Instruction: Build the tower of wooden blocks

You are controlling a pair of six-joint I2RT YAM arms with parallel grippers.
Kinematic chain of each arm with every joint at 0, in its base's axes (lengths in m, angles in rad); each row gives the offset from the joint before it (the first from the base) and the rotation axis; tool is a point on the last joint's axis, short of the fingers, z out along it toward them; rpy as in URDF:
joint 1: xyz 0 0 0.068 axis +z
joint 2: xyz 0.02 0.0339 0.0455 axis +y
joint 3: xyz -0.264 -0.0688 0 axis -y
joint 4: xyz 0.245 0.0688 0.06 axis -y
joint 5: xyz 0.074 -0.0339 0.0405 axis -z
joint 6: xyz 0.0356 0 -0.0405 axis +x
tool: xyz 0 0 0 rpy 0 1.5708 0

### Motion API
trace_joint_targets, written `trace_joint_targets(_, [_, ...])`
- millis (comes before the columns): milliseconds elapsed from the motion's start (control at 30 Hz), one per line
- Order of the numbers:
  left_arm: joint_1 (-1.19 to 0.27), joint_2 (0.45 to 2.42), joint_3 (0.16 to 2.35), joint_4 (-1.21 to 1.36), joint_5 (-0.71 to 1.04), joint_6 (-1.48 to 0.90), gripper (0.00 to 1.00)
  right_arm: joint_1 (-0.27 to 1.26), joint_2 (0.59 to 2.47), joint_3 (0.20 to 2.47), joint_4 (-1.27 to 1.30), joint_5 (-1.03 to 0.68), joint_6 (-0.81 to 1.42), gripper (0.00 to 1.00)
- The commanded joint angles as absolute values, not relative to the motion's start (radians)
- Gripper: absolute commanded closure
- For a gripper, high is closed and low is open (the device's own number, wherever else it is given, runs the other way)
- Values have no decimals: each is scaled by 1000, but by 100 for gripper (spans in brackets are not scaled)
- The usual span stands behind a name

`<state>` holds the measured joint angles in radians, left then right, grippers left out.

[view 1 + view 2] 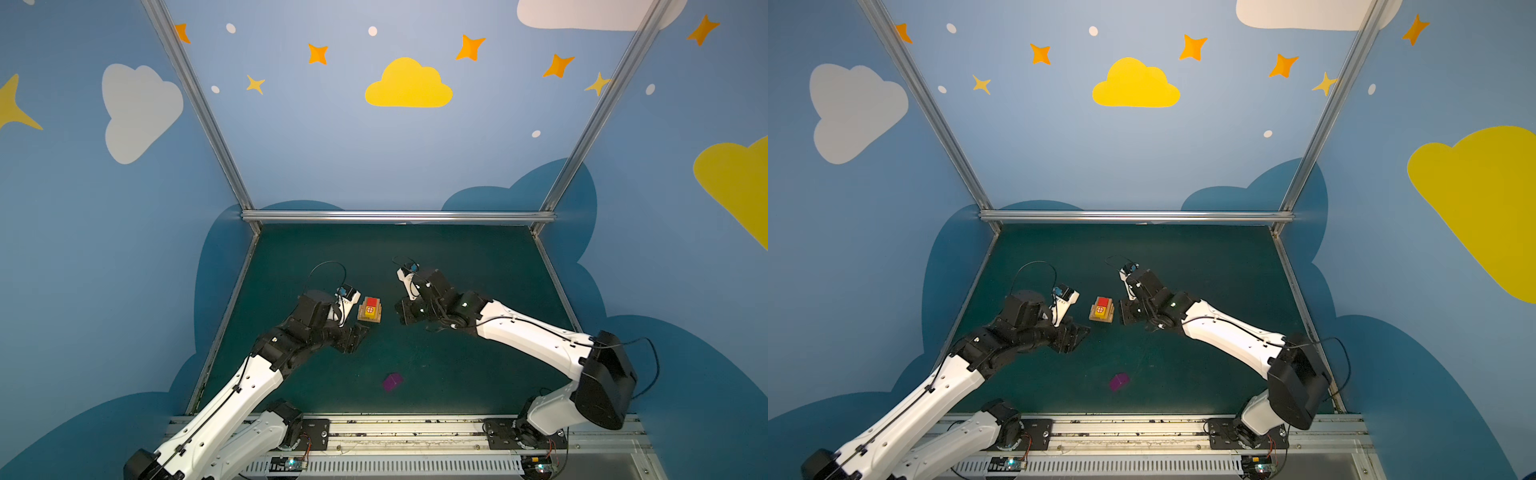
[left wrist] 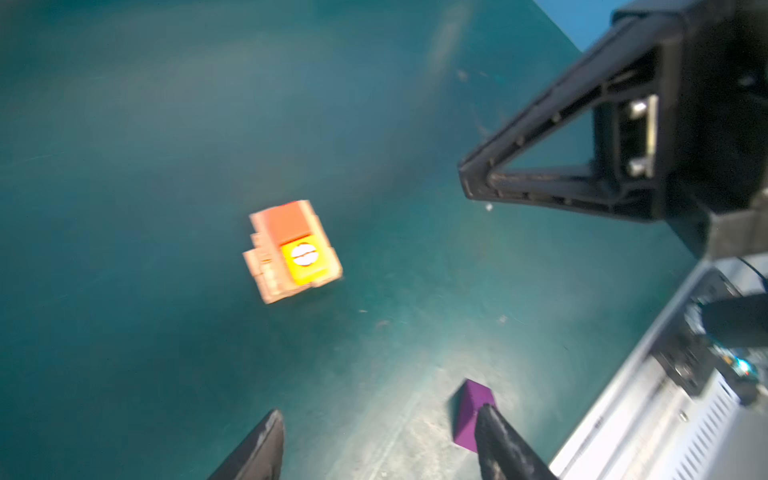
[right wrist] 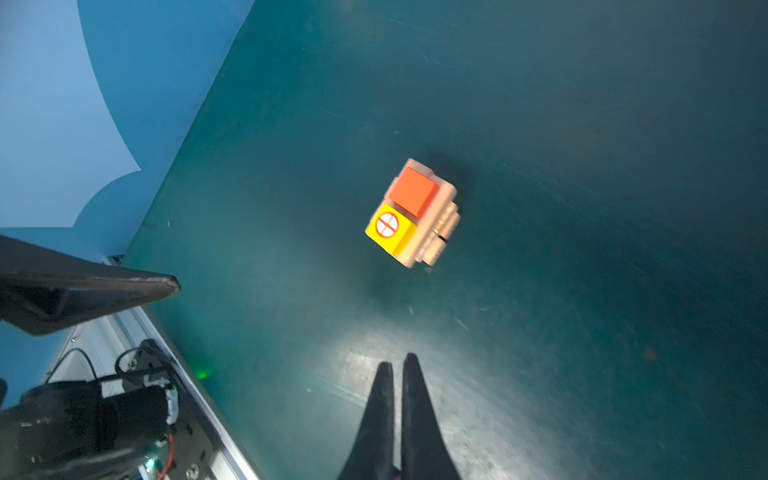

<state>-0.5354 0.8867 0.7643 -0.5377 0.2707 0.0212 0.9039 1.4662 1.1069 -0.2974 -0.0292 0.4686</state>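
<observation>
The tower stands mid-table: stepped tan planks with a red cube and a yellow cube with a round print on top, also in the wrist views. A purple cube lies alone toward the front. My left gripper hangs open just front-left of the tower, holding nothing. In the left wrist view its jaws stand wide, and the purple cube shows past one fingertip. My right gripper is shut and empty, just right of the tower.
The dark green table is bounded by blue walls with metal frame posts at the back and sides. An aluminium rail with both arm bases runs along the front edge.
</observation>
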Motion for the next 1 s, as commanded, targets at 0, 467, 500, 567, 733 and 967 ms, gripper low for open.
trace_joint_targets(0, [-582,894,787,-504,311,8,28,883,1388,1050,-246,-78,362,97])
trace_joint_targets(467, [-954,984,738,-487,125,-57,33,877,1091,696,-315,-334,153,76])
trace_joint_targets(500, [-970,985,724,-466,126,-69,33,877,1074,681,-310,-345,169,72])
trace_joint_targets(567, [-1004,995,699,-430,122,-94,33,879,1036,638,-308,-369,207,68])
trace_joint_targets(733, [-1045,1045,676,-437,100,-159,36,887,912,512,-292,-382,293,67])
trace_joint_targets(967, [-1068,1126,658,-415,126,-195,41,887,767,411,-333,-353,332,68])
